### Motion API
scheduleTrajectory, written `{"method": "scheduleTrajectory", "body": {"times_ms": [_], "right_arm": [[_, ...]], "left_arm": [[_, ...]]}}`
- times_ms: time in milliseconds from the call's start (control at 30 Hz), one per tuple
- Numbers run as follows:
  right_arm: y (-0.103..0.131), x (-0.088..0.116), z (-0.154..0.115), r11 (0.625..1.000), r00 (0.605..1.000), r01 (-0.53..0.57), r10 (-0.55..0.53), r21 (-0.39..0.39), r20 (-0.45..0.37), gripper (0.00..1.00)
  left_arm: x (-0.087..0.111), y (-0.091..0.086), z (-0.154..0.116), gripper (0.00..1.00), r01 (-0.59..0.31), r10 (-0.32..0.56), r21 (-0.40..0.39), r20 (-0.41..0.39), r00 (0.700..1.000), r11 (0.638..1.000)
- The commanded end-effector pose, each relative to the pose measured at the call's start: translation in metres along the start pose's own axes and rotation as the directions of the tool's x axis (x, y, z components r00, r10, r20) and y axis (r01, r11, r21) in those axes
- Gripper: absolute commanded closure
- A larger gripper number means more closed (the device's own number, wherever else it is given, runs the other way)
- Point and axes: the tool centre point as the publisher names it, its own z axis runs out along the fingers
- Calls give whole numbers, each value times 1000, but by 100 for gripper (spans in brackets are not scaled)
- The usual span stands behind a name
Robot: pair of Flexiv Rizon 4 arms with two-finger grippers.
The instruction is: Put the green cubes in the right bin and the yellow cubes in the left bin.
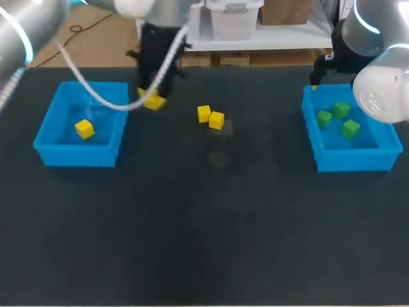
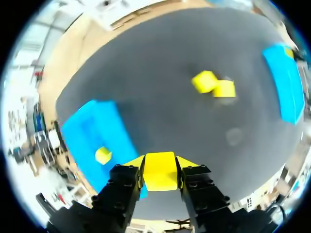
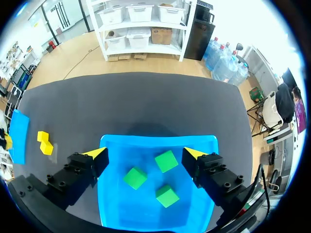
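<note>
My left gripper (image 2: 160, 165) is shut on a yellow cube (image 2: 160, 171) just right of the left blue bin (image 1: 57, 148); in the head view this held yellow cube (image 1: 154, 101) shows under the left gripper (image 1: 151, 99). One yellow cube (image 1: 84, 128) lies inside the left bin (image 2: 77, 131). Two more yellow cubes (image 1: 210, 117) touch each other on the table's middle. My right gripper (image 3: 146, 154) hangs open above the right blue bin (image 3: 111, 204), which holds three green cubes (image 3: 166, 161). In the head view the green cubes (image 1: 339, 119) sit in that right bin (image 1: 358, 158).
The dark table (image 1: 204, 224) stretches wide between the two bins and toward its near edge. The white cable (image 1: 96, 93) of my left arm hangs over the left bin's far right corner.
</note>
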Motion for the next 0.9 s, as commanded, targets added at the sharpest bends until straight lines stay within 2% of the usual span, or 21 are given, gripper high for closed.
{"method": "scheduleTrajectory", "body": {"times_ms": [33,200,367,433,567,667,833,900], "right_arm": [[0,1,-1,1000,1000,-1,1,2,4,0],[0,1,-1,1000,1000,-1,1,2,4,0],[0,1,-1,1000,1000,-1,1,2,4,0],[0,1,-1,1000,1000,-1,1,2,4,0],[0,1,-1,1000,1000,-1,1,2,4,0],[0,1,-1,1000,1000,-1,1,2,4,0],[0,1,-1,1000,1000,-1,1,2,4,0],[0,1,-1,1000,1000,-1,1,2,4,0]], "left_arm": [[57,49,7,100,138,-142,31,228,963,990],[80,86,29,100,251,-252,33,210,945,967],[95,107,48,100,322,-322,31,184,929,946],[96,108,50,0,330,-330,32,189,925,943],[91,108,44,0,332,-332,39,223,916,942],[81,101,33,0,311,-309,39,263,914,950],[50,64,3,0,164,-174,56,335,926,985],[36,43,-8,0,82,-85,23,364,927,996]]}}
